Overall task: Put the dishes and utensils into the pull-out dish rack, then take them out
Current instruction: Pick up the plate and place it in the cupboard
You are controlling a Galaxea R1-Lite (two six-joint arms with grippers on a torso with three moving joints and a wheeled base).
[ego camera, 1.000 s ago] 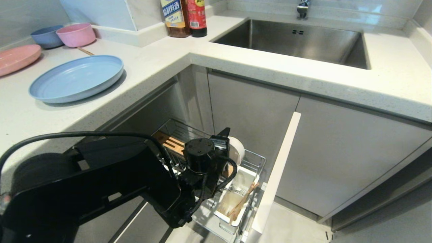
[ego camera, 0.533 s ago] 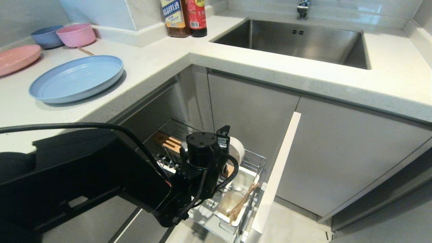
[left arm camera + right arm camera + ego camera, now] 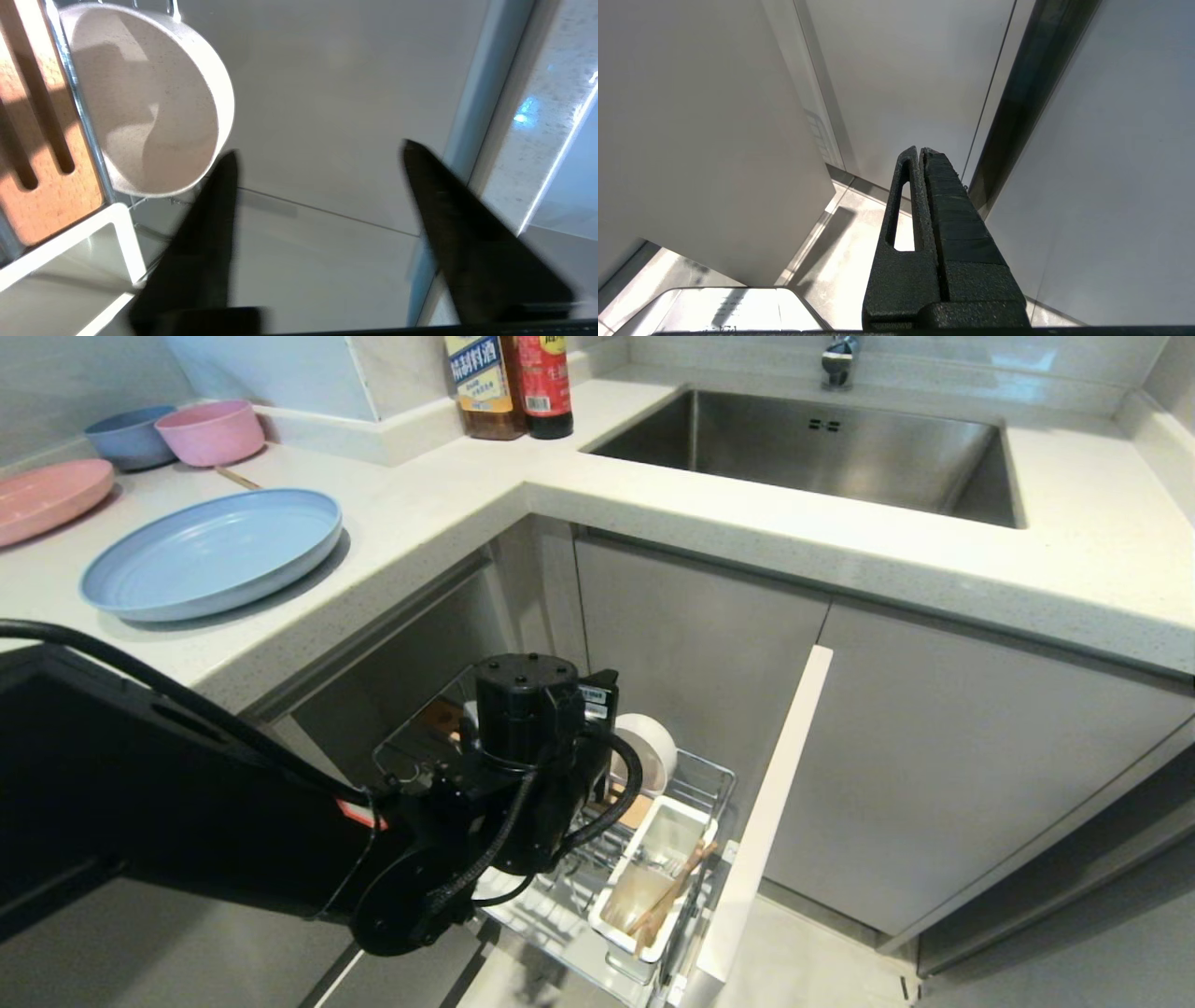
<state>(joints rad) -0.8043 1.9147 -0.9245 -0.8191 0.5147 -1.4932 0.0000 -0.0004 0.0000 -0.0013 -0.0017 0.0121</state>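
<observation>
The pale blue plate (image 3: 210, 553) lies on the counter at the left. The pull-out dish rack (image 3: 707, 782) stands open below the counter. The cream bowl (image 3: 649, 749) (image 3: 149, 107) stands on edge in the rack beside its wooden strip (image 3: 28, 140). Light-wood chopsticks (image 3: 668, 894) lean in the white utensil cup (image 3: 644, 887). My left gripper (image 3: 318, 148) hovers over the rack just next to the bowl, open, with nothing between its fingers. In the head view its black wrist (image 3: 527, 719) hides them. My right gripper (image 3: 920, 150) is shut and empty, parked low by the cabinet fronts.
A pink plate (image 3: 42, 497), a pink bowl (image 3: 211, 431) and a blue bowl (image 3: 129, 437) sit at the counter's far left. Two bottles (image 3: 509, 383) stand by the sink (image 3: 822, 448). The rack's narrow cabinet front (image 3: 761, 821) juts out to the right of the basket.
My left arm has lifted and drawn back to the left, so the wrist sits higher and farther from the bowl. The bowl stays in the rack. The right arm has not moved.
</observation>
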